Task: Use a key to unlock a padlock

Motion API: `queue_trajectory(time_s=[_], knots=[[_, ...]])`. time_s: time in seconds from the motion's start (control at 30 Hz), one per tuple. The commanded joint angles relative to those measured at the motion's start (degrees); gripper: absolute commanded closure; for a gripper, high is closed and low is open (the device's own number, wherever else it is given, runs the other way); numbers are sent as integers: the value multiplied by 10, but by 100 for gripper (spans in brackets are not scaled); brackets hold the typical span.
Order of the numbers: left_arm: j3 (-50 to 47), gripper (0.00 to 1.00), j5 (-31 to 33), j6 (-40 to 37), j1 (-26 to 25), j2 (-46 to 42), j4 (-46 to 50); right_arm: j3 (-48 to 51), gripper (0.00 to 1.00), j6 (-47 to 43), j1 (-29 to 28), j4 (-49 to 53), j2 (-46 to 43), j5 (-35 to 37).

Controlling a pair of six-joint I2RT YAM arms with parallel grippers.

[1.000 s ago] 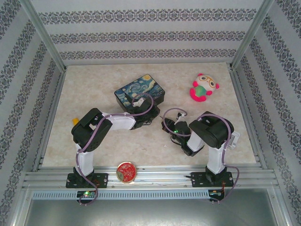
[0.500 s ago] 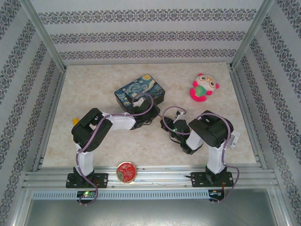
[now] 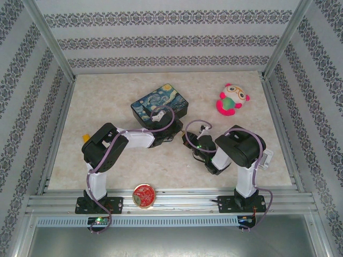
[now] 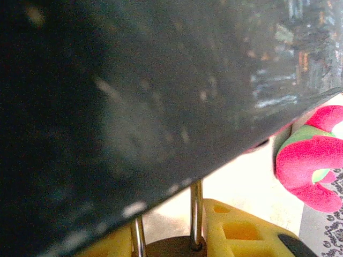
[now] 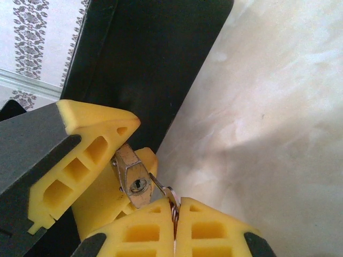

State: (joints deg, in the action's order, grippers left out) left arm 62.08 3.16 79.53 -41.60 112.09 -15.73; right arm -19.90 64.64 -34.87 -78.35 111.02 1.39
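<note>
In the right wrist view the brass padlock [image 5: 133,181] faces me keyhole-first, pinched between the yellow fingers [image 5: 88,152] of my left gripper [image 3: 165,138]. My right gripper [image 5: 175,208] is shut on the key [image 5: 170,199], whose blade tip rests just right of the keyhole, outside it. The right gripper [image 3: 186,140] sits close beside the left one in the top view. The left wrist view shows the padlock's silvery shackle [image 4: 196,214] rising between the left gripper's [image 4: 169,227] fingers [image 4: 241,230], its top hidden behind the dark side of the Starry Night box [image 4: 134,96].
The Starry Night box [image 3: 159,104] stands right behind the left gripper. A pink plush owl [image 3: 231,99] lies at the back right. A round red tin [image 3: 144,194] rests on the near rail. The metal frame and patterned walls close the table in.
My right gripper has crept slightly left towards the left gripper, bringing the key closer to the padlock. The left arm has held still.
</note>
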Motion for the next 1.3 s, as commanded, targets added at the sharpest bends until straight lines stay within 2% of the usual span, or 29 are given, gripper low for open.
queue_trajectory(time_s=[0.0,0.67,1.27], knots=[[-23,94,-78,85,-6,34,-10,22,100,10,10,-11,-7,17],[-25,94,-77,87,-6,37,-14,5,100,2,14,-11,-19,-24],[-27,94,-79,90,-5,38,-25,28,100,0,7,-11,-42,-6]])
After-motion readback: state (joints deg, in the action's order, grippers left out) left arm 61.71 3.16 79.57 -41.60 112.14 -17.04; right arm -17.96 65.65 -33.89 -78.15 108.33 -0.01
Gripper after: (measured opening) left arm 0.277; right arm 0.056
